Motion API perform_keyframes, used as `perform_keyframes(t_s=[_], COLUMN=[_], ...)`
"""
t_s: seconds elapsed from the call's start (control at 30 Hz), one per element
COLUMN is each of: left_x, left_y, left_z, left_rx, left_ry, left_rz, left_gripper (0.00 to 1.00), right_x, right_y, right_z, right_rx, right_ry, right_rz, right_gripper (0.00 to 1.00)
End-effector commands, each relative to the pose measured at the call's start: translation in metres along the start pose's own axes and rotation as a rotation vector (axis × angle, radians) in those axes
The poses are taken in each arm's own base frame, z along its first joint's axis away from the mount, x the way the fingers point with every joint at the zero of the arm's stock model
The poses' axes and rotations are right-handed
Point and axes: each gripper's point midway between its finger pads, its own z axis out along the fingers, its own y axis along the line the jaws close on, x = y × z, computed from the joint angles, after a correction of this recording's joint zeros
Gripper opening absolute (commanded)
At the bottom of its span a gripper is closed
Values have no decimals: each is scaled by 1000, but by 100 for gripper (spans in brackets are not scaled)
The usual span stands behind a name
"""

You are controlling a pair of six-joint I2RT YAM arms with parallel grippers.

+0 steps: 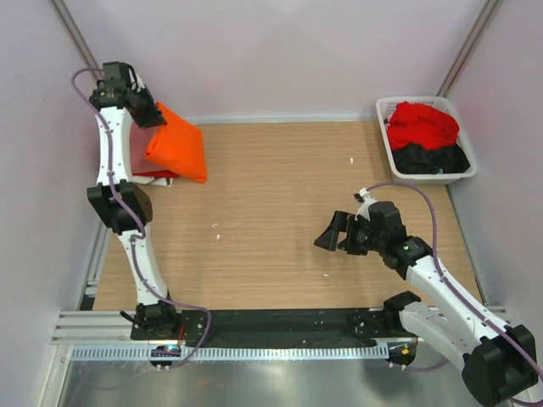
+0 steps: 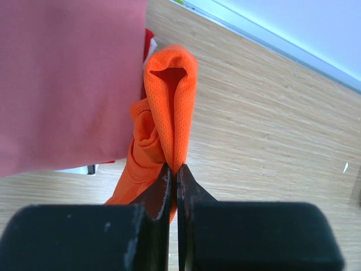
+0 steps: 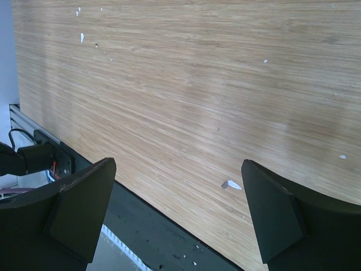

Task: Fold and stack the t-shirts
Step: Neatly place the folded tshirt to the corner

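Observation:
A bright orange t-shirt [image 1: 178,146], folded, hangs from my left gripper [image 1: 153,113] at the far left of the table. In the left wrist view the left gripper [image 2: 174,169] is shut on a fold of the orange shirt [image 2: 172,101]. A salmon-pink shirt [image 2: 67,79] lies beside it, with a strip of red cloth [image 2: 148,40] under it. In the top view the salmon-pink shirt [image 1: 140,153] is mostly hidden by the arm. My right gripper [image 1: 338,233] is open and empty above the table's right middle; its fingertips [image 3: 84,195] frame bare wood.
A white slatted basket [image 1: 424,175] at the far right corner holds a red shirt [image 1: 422,124] and a black shirt [image 1: 433,158]. Walls close in the left, back and right. A black strip [image 1: 280,326] runs along the near edge. Small white scraps [image 3: 231,184] dot the wood.

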Motion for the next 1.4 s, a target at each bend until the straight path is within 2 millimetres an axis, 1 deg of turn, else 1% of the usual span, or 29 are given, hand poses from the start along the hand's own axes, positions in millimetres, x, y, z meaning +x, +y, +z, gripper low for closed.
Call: perform_keyframes(t_s=[0.0, 0.07, 0.1, 0.17, 0.37, 0.6, 0.77, 0.87, 0.93, 1.07, 1.1, 1.17, 1.23, 1.3, 1.33, 1.37], left_x=[-39, -46, -50, -56, -65, -74, -75, -79, -81, -81, -81, -82, -84, -91, -91, -96], left_y=[-16, -21, -25, -27, -23, -30, -23, -22, -20, -12, -7, -1, 11, 23, 30, 34], left_z=[-58, -68, -76, -84, -89, -98, -96, -98, -97, -87, -80, -74, -65, -61, -52, -50], left_rx=[44, 51, 56, 57, 55, 87, 79, 82, 81, 72, 64, 56, 39, 27, 24, 26], left_ry=[-158, -192, -212, -244, -274, -313, -311, -323, -326, -313, -306, -303, -298, -313, -305, -316], left_rz=[22, 31, 35, 36, 20, 22, 16, 13, 11, 7, 4, 2, -7, -15, -28, -29], left_gripper=[0, 0, 0, 0, 0, 0, 0, 0, 0, 0, 0, 1, 1, 1, 1, 1], right_x=[-12, -11, -11, -11, -8, -8, -5, -5, -4, -2, -2, -2, 0, -1, 0, 1], right_y=[14, 13, 13, 13, 11, 10, 7, 7, 6, 6, 6, 6, 5, 4, 4, 3], right_z=[-2, -1, -1, 0, 1, 4, 6, 7, 8, 9, 9, 9, 10, 10, 11, 12], right_rx=[-49, -48, -47, -46, -46, -45, -40, -42, -42, -43, -43, -43, -41, -41, -40, -39], right_ry=[-28, -26, -24, -23, -18, -16, -3, -4, 3, 10, 10, 12, 16, 16, 17, 21], right_rz=[-38, -37, -35, -36, -34, -33, -28, -28, -26, -24, -24, -23, -18, -20, -18, -16], right_gripper=[100, 100, 100, 100, 100, 100, 100, 100, 100, 100, 100, 100, 100, 100, 100, 100])
